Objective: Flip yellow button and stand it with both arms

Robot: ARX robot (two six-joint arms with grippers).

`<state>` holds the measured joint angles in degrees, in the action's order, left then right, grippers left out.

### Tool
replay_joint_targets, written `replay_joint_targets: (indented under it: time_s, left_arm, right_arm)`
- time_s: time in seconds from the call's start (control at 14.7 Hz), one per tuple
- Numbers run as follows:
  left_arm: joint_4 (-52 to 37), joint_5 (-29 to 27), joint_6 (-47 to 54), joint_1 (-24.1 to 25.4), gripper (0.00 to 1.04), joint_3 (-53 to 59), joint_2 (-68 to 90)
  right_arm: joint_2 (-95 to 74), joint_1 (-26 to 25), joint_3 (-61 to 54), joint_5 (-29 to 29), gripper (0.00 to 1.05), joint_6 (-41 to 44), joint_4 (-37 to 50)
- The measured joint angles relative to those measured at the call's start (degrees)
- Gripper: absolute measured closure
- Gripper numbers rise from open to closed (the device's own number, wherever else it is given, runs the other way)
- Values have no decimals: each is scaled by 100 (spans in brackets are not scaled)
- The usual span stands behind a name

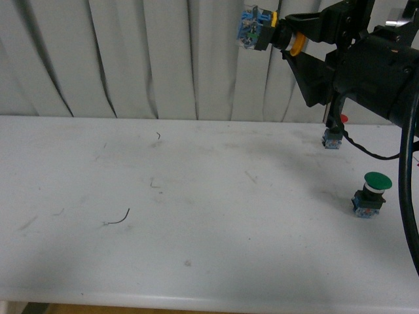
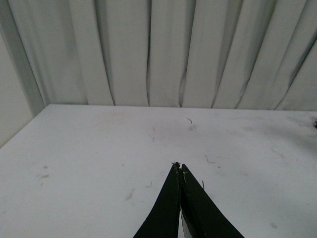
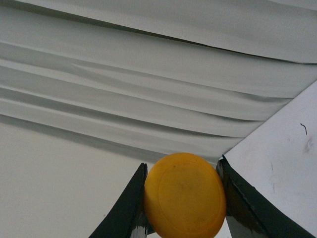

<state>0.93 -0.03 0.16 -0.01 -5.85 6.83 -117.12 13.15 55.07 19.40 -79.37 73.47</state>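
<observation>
Well above the far right corner of the desk (image 1: 196,196), the right arm (image 1: 373,62) is raised and reaches in sideways from the right, its black bulk level with the pleated white curtain (image 1: 131,59). A black cable (image 1: 411,196) hangs down from it along the desk's right edge. The left arm does not show from the front; its own camera looks across the bare desk towards the far edge.

I count three buttons, one of each colour. The yellow button (image 1: 252,27) is in the air, lying on its side: its blue base points left, away from the arm, and its round cap faces back towards the wrist. A red button (image 1: 332,139) stands near the far edge on the right, partly hidden behind the arm. A green button (image 1: 371,193) stands nearer, close to the right edge and well apart from the red one. Both of those rest on the desk, caps up.

The right claw (image 1: 288,38) is parted only as wide as the button and grips it, with one finger on each side; in the right wrist view the yellow cap (image 3: 184,195) fills the gap between the two fingers (image 3: 126,208). The left claw (image 2: 179,167) is closed, its two slim tips pressed together with nothing between them, and it hovers above the desk.
</observation>
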Motion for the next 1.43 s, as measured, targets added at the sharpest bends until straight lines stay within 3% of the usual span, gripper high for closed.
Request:
replay_joint_targets:
  time_s: [1.02,1.09,1.22,1.43]
  left_arm:
    - [-72,0,-4,0,103,529,-636]
    - [-72,2,-13,0,96,529,-636]
    - [-72,0,-13,0,72,529,-636]
    - [-72,0,-13,0,37,529,-636]
  right_arm:
    - [-15,105,101,4,68,57,0]
    - [-15,107,101,9,68,61,4]
    - [-15,85,94,83,68,264,2]
    - [122,-149,125,299,68,1357,-24]
